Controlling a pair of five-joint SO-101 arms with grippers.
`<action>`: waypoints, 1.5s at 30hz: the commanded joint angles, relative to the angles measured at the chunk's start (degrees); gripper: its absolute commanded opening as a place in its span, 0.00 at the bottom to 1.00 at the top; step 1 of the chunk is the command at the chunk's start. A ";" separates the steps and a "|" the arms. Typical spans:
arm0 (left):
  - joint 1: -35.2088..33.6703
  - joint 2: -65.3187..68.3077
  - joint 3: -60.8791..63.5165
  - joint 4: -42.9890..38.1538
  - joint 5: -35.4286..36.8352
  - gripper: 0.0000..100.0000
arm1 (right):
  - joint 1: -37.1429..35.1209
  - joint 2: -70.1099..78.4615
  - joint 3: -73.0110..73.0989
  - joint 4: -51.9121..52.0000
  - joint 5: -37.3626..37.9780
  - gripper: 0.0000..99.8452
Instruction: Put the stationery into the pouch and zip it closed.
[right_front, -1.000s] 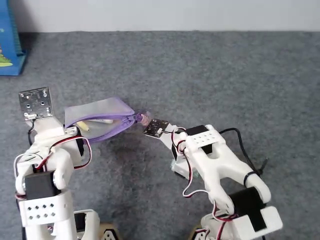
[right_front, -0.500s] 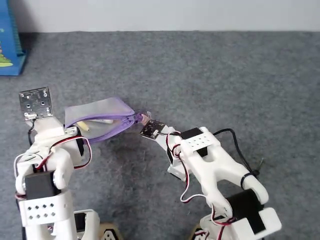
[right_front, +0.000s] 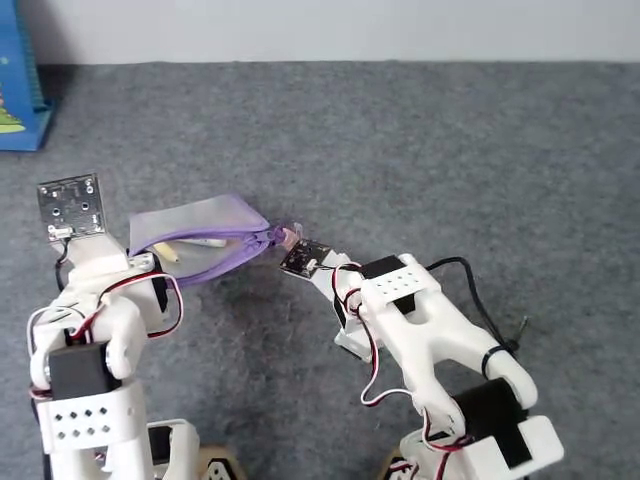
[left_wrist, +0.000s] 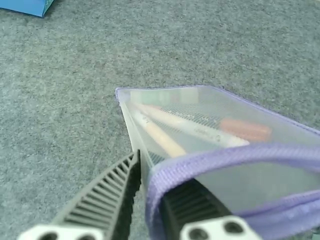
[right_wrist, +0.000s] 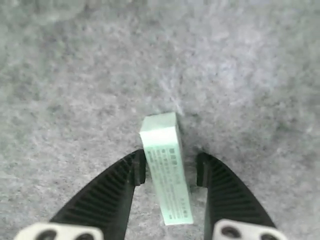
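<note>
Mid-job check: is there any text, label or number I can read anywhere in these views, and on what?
Nothing can be read.
Eraser: printed lines on its side, too blurred to read.
Pen inside the pouch: faint marks, unreadable.
Blue box: a green picture, no legible words.

The far and right stretches of the grey tabletop (right_front: 470, 150) are lying open, giving a hand plenty of room to pass. On the left, the pouch (right_front: 195, 232) is blocking the way, with the left hand (left_wrist: 150, 182) clamping its left end. A blue box (right_front: 15, 85) is crowding the far-left corner. The right hand (right_wrist: 171, 161) is straddling an eraser (right_wrist: 162, 145), leaving little slack either side.
</note>
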 joint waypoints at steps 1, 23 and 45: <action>0.00 -0.18 -0.40 -1.58 -0.18 0.01 | 0.04 -2.68 -2.73 -1.27 -0.53 0.22; 0.00 -0.18 -0.31 -1.93 -0.18 0.01 | -4.62 -0.75 -0.70 -1.63 -0.62 0.22; 0.44 0.26 -2.59 -1.93 0.09 0.01 | -4.35 -33.10 -0.70 13.93 -0.62 0.01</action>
